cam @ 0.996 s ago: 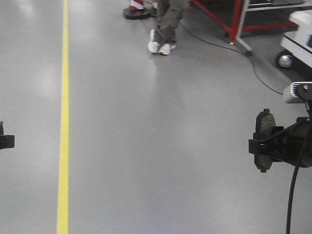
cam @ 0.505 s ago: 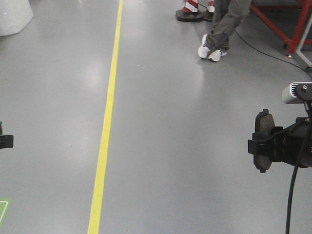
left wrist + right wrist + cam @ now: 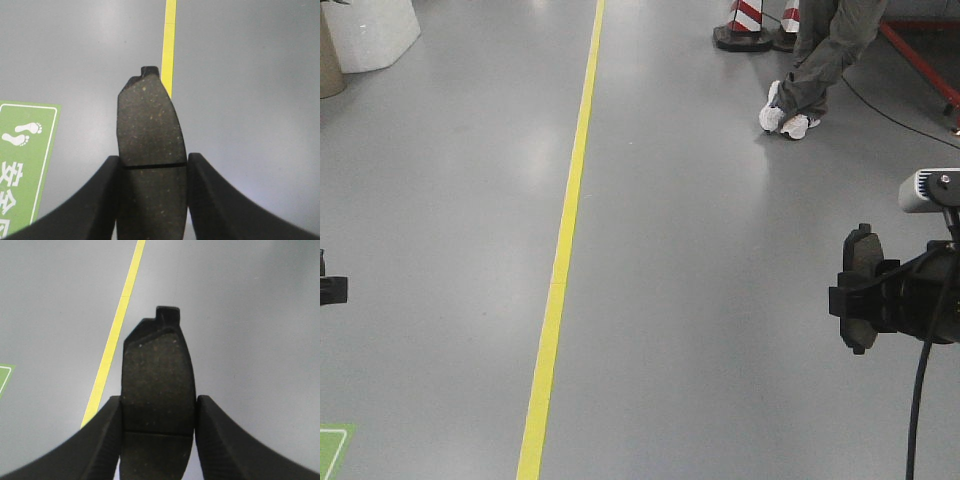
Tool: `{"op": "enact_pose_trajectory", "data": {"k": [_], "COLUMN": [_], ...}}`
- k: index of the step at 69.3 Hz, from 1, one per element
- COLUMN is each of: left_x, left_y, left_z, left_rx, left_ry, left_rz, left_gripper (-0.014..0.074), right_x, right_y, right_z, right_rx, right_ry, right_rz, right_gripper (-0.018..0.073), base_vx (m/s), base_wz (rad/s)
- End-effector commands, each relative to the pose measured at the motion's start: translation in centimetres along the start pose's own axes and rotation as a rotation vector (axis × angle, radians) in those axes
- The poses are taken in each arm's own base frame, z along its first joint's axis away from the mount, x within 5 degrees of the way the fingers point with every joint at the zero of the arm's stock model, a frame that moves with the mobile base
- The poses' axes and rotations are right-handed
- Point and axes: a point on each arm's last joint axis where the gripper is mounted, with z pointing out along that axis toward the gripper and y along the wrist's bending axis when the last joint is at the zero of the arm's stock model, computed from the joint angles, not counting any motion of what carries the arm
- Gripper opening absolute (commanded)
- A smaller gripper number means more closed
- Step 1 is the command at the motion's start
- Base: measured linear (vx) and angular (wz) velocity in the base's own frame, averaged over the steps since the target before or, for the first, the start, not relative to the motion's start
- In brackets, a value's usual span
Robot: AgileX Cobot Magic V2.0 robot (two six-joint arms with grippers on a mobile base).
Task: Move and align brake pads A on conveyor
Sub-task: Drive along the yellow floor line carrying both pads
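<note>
1. Count: 2 dark grey, gritty, curved oblong brake pads in view, 1 per arm: left brake pad (image 3: 149, 120) and right brake pad (image 3: 157, 370). Both are held in the air over the smooth, glossy grey floor (image 3: 720, 300), neither touching it.
2. Left end effector (image 3: 152, 160): 2 smooth black curved fingers (image 3: 97, 200) clamped on the long edges of the left brake pad. Pad sticks out past the tips. Its face has pale flecks, 1 thin cross groove about level w/ the fingertips and 1 small square tab at the far end.
3. Right end effector (image 3: 158, 400): 2 finely ribbed black fingers (image 3: 220, 440) clamped the same way on the right brake pad. This pad looks near-black and rough, w/ 1 cross groove lower down btwn the fingers and 1 square tab at the far end.
4. Front view: right pad stands on end at the right edge, its ends showing above and below the black end effector. A darker backing plate rims its grey face. Left end effector is only a black sliver at the left edge, and its pad can't be seen there.
5. Floor marks: 1 straight yellow painted line (image 3: 565, 250). 1 flat green sign (image 3: 25, 165) w/ white footprints and white characters lies left of the line.
6. Bkgd, far end: 2 red-and-white striped cones (image 3: 748, 15) on black bases. 1 person (image 3: 820, 50), legs only, in olive trousers and white shoes. 1 white rounded object (image 3: 375, 30), top-left.
7. On right arm: 1 small white-grey camera box (image 3: 928, 188) and 1 black cable (image 3: 917, 400) hanging down.
</note>
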Motion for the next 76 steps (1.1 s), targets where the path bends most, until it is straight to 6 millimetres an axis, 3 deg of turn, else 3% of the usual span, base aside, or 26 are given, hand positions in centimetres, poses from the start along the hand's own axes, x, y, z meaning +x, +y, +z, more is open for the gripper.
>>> {"op": "enact_pose_trajectory", "data": {"k": [1,76], "left_x": [-1.25,-1.26], "left_y": [-0.21,-0.21], "left_z": [-1.16,-1.16], "left_rx": [0.023,0.023], "left_ry": [-0.110,-0.111], "left_rz": [0.001,0.001], "left_gripper": [0.0108,0.0108], "right_x": [-1.65,-1.65], "right_y": [0.14,0.14], "right_z": [-1.03,-1.03], "right_rx": [-0.011,-0.011], "right_ry": [-0.125,-0.125], "right_rz": [-0.006,-0.006], "right_gripper": [0.0060,0.0060], "base_vx": [0.24,0.32], "base_wz": [0.00,-0.04]}}
